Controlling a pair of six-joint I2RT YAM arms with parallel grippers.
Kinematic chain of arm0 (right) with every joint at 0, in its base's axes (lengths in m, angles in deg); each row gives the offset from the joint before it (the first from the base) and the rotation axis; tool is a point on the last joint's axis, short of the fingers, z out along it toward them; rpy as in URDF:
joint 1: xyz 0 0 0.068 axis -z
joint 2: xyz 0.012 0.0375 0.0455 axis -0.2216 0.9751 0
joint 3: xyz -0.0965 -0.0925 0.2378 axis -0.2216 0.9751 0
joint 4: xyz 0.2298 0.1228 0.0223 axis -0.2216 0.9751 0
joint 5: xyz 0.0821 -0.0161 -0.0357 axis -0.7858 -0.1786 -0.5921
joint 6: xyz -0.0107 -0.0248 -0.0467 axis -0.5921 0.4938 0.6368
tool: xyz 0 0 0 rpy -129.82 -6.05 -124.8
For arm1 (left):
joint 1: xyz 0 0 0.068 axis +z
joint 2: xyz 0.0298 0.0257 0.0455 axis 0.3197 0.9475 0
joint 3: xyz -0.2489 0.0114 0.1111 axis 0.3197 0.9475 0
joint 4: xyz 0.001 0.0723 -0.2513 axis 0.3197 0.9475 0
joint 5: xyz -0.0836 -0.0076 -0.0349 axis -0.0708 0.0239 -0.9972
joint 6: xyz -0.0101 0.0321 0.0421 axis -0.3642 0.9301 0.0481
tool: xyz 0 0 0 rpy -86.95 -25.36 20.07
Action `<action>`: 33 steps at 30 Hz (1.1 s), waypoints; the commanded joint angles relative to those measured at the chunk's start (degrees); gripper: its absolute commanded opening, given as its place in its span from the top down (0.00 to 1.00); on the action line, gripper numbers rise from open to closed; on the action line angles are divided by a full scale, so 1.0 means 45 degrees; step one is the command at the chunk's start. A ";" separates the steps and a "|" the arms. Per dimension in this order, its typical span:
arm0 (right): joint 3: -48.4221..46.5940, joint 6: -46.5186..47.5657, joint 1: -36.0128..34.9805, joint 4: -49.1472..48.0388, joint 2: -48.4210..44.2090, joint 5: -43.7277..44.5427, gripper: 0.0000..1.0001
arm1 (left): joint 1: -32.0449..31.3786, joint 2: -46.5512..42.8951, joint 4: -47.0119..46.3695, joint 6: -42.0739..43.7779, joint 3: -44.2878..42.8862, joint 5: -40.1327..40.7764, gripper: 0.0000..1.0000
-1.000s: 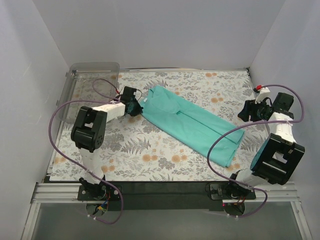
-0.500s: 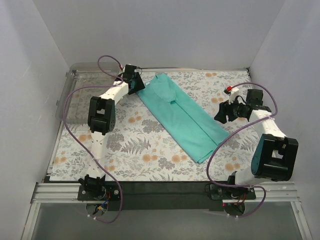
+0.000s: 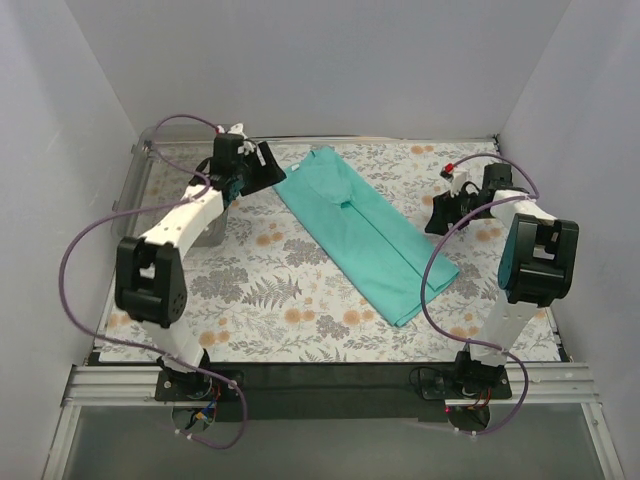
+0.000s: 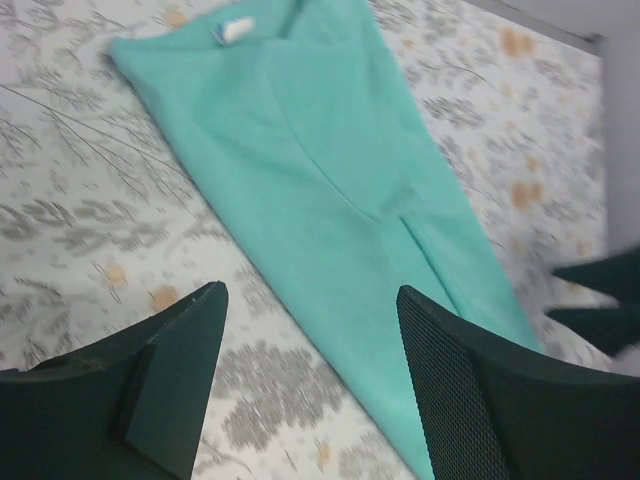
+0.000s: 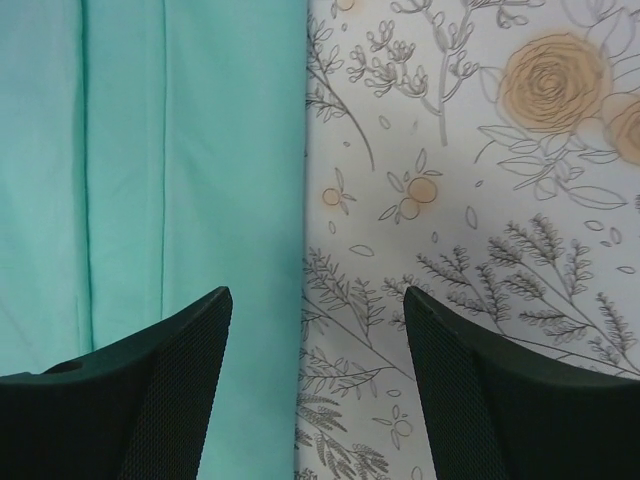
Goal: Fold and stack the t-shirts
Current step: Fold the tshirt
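"So, overhead first: where does the shirt lie from your claws?"

"From the top camera I see the t-shirt (image 3: 365, 235) folded into a long strip on the tabletop (image 3: 280, 290). Its long axis runs from the collar at 11 o'clock to the hem at 5 o'clock. My left claw (image 3: 270, 168) sits just beside the collar end, at its 9 o'clock, apart from the cloth. My right claw (image 3: 438, 215) is near the strip's right edge, at 3 o'clock of its middle, not touching either."

"And the left wrist?"

"There the t-shirt (image 4: 330, 170) is ahead of my left claw (image 4: 310, 295). It slants from 11 o'clock, where a small white label (image 4: 232, 30) marks the neck, down to 5 o'clock behind the right finger. The jaws are spread wide, with only tabletop and the cloth's edge showing below the gap. Released."

"Right wrist?"

"The t-shirt (image 5: 150, 180) fills the 9 o'clock half. Its straight edge runs 12 to 6 and passes between the fingers of my right claw (image 5: 315, 295), closer to the left one. Printed tabletop (image 5: 480, 200) takes the 3 o'clock half. The jaws are apart here too, holding nothing."

"So which arm takes what?"

"My reading is that the strip wants folding across its length, so the axis decides it. Left is nearer the collar end, right nearer the hem half. I'd send right down toward 5 o'clock for the hem corner; it isn't at that end yet."
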 commanded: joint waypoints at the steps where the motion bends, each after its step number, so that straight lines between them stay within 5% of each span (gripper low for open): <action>1: -0.0346 0.0353 -0.0095 0.0900 0.0014 -0.0973 0.36 | -0.0024 -0.2938 -0.1422 -0.0733 0.2590 -0.2828 0.36; 7: 0.0239 0.0666 -0.0114 0.1272 0.0114 -0.0800 0.37 | -0.1018 -0.5327 -0.3492 -0.3973 0.7612 -0.5157 0.36; 16: 0.1275 0.0101 0.0353 0.0941 -0.1134 -0.0839 0.37 | -0.6172 -0.4747 -0.7241 -0.9262 1.1030 -0.2349 0.39; 25: 0.2272 -0.0583 0.0999 0.0217 -0.2348 -0.1112 0.37 | -0.8422 -0.1624 -0.8943 -1.2220 1.0351 -0.0685 0.48; 33: 0.2447 -0.0681 0.1507 0.0140 -0.2641 -0.1697 0.37 | -0.9360 0.1189 -0.7227 -1.4132 0.7698 0.0116 0.52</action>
